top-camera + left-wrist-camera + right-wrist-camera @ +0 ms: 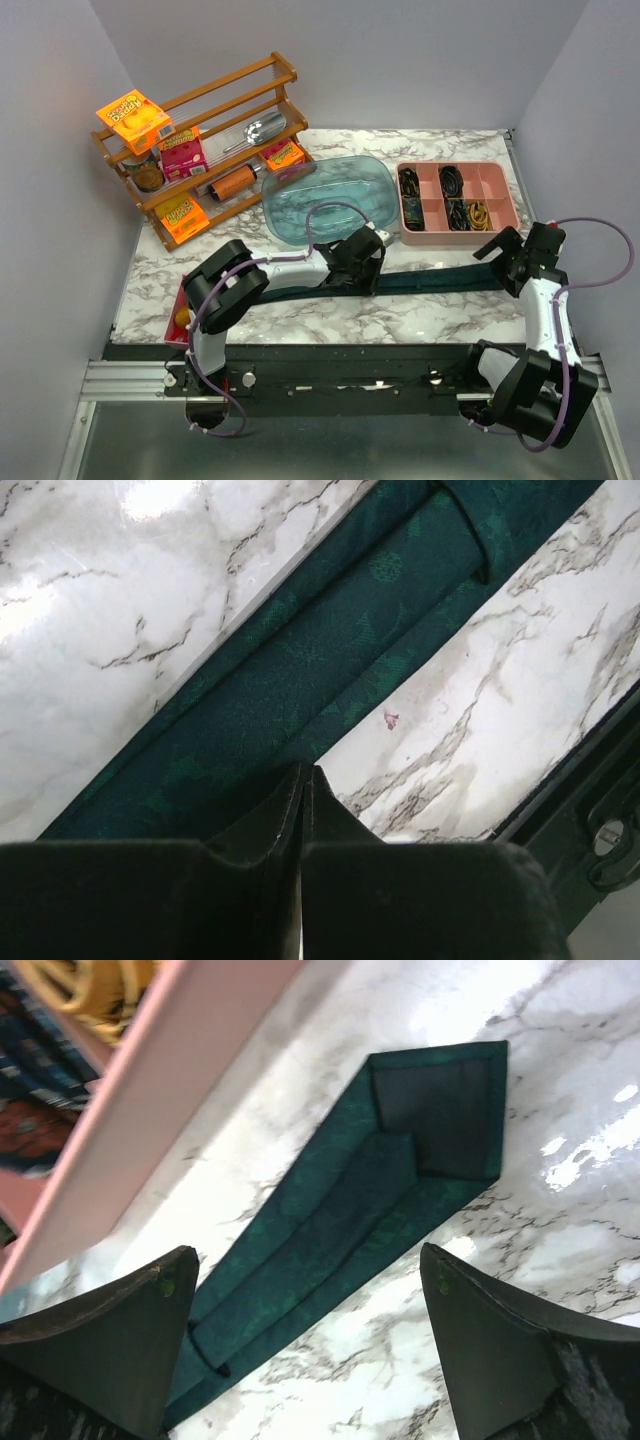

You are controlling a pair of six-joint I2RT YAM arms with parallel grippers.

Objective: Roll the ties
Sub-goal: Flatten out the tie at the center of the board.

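A pink tray (460, 237) with divided compartments sits at the back right of the table (400, 320). Its cells hold dark and yellow bands (468, 213). Just to its left is a see-through blue tub (285, 210), with the marble showing through its floor. A wooden rack (290, 75) in the back left corner carries orange boxes (133, 117), a pink box (182, 155) and a metal scoop (262, 128). A red tray (175, 300) at the left edge holds a yellow object (182, 318) and is mostly covered by the left arm.

The tie (440, 278) lies flat and stretched along the table in front of the tub and the pink tray, with bare marble between it and the near edge. Its right end stops short of the table's right edge and lies underside up.

The right claw (305, 1252) hangs over that end with its fingers spread wide, gripping nothing. The left claw (302, 772) is at the tie's middle, its fingers nearly together with only a slit between them. No fabric is pinched there. The tie's left part disappears under the left arm.
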